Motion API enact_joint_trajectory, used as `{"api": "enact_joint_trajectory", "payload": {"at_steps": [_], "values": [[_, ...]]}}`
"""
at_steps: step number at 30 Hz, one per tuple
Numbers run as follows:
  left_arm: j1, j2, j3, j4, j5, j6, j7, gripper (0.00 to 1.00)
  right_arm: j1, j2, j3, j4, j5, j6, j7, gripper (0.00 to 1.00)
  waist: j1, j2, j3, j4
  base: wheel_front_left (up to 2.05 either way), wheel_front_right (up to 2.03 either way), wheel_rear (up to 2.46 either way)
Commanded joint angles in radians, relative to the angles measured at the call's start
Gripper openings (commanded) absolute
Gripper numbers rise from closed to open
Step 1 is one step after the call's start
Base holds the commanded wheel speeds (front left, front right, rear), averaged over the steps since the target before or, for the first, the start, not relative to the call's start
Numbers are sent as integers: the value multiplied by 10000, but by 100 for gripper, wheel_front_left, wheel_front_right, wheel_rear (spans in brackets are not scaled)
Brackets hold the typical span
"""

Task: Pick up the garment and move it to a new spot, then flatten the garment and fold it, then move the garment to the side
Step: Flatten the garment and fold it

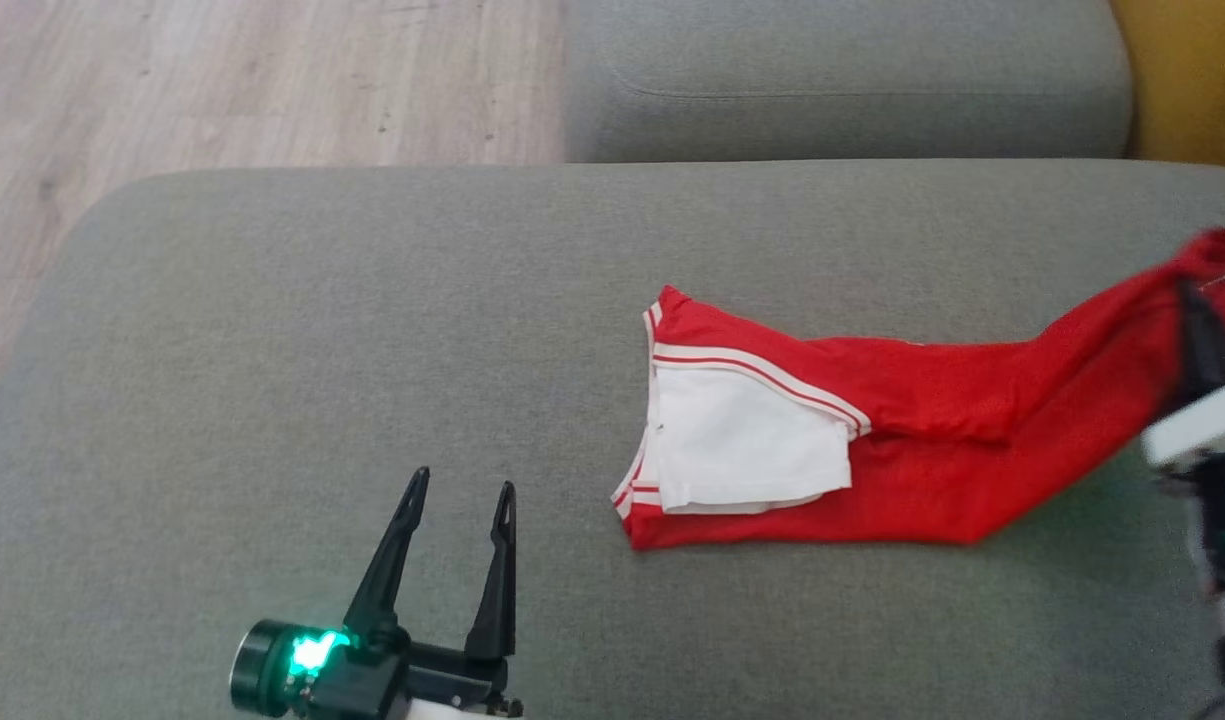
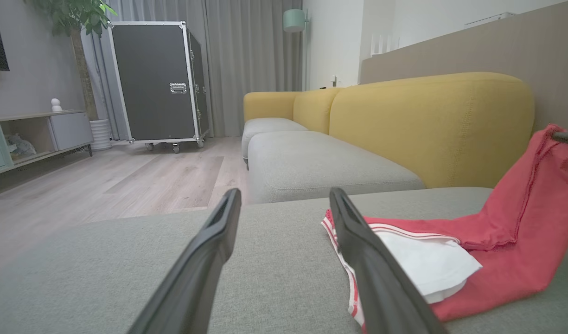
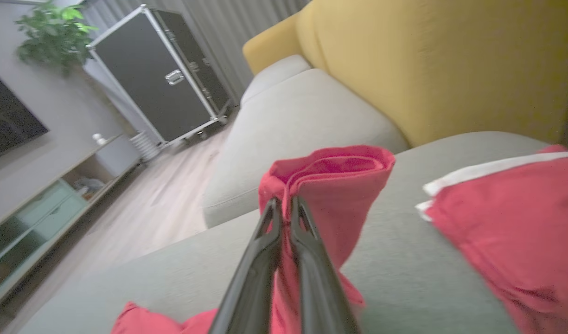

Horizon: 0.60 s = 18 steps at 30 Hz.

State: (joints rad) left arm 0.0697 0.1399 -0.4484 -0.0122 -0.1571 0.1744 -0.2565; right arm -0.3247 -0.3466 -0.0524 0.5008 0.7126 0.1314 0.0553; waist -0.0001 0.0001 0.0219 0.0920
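A shirt, red and white with striped trim, lies folded lengthwise on the grey sofa cushion (image 1: 372, 330). The right pincer (image 3: 282, 204) is clamped tight on its right end, holding it raised off the cushion. The left pincer (image 1: 463, 483) hovers wide open left of the shirt, not touching.

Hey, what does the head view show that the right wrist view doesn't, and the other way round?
Head view: the left gripper, open over the grey cushion, and the white sleeve lying flat. Right wrist view: the right gripper shut on a raised red fold, plus a black case and a plant. Both: the red garment, grey cushion and yellow backrest.
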Motion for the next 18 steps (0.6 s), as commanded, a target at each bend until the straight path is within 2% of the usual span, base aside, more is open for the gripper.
{"api": "enact_joint_trajectory", "payload": {"at_steps": [1, 6, 7, 8, 12, 18], "values": [[-214, -116, 433, -271, 68, -57, -53, 100, -5, 31, 264, -721, 24, -7, 201, 0, 1, -1, -28, 82, 0, 0, 0], [-212, -254, 534, -214, 153, -287, -53, 100, 201, 1279, 723, -2522, 40, -7, 1237, 0, 1, -1, -61, 446, 0, 0, 0], [-200, -308, 520, -164, 219, -358, -53, 100, 256, 1811, 1007, -2914, -29, -7, 1536, 0, 1, -1, -129, 637, 0, 0, 0], [-190, -335, 520, -144, 245, -384, -53, 100, 280, 2066, 1144, -3028, -77, -7, 1660, 0, 1, -1, -167, 731, 0, 0, 0], [-168, -426, 553, -130, 307, -484, -53, 100, 323, 2679, 1752, -3066, -331, -7, 1945, 0, 1, -1, -249, 1093, 0, 0, 0], [-184, -550, 584, -78, 340, -650, -53, 100, 268, 2945, 2595, -2131, -521, -7, 1850, 0, 1, -1, -139, 1539, 0, 0, 0]]}}
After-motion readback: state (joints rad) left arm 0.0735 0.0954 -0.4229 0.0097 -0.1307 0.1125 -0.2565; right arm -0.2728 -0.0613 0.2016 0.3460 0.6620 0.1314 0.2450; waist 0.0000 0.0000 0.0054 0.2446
